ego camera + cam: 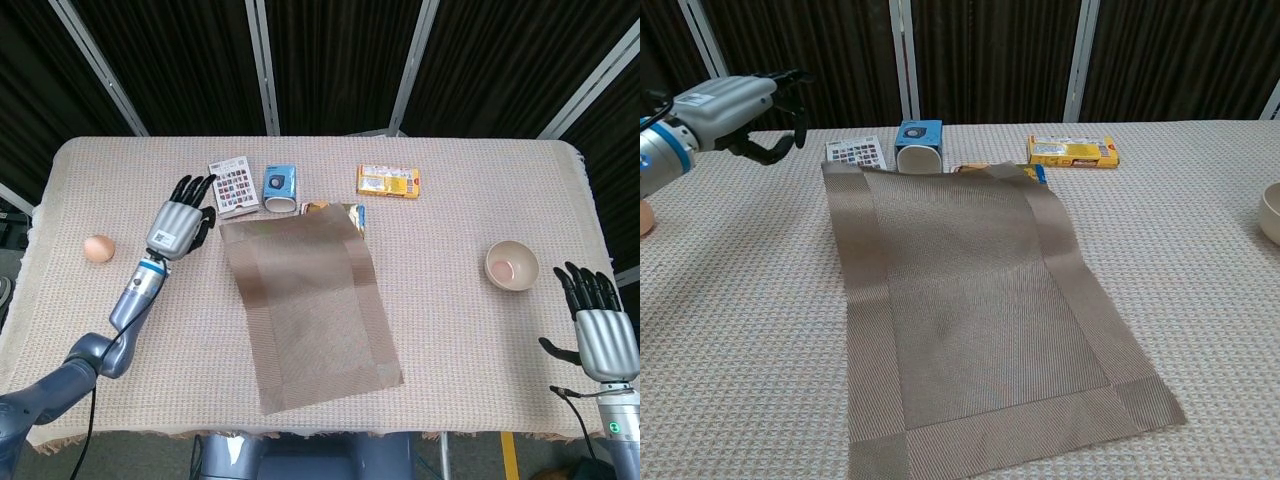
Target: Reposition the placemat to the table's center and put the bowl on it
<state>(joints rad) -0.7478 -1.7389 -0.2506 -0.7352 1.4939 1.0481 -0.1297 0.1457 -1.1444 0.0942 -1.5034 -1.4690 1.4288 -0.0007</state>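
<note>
The brown woven placemat (pixel 310 308) (pixel 975 310) lies unfolded on the table, slightly skewed, its far edge still raised over the orange-blue box. The cream bowl (pixel 512 266) (pixel 1271 213) sits at the table's right side, apart from the mat. My left hand (pixel 178 226) (pixel 735 108) hovers to the left of the mat's far left corner, fingers spread, holding nothing. At the table's near right corner my right hand (pixel 598 322) is raised with fingers apart and empty, below the bowl in the head view.
An egg (pixel 99 248) lies at the far left. Along the back stand a printed card box (pixel 233 186), a blue-white cup (pixel 280 188) on its side, a yellow box (pixel 389 181), and an orange-blue box (pixel 347 212) partly under the mat's far edge.
</note>
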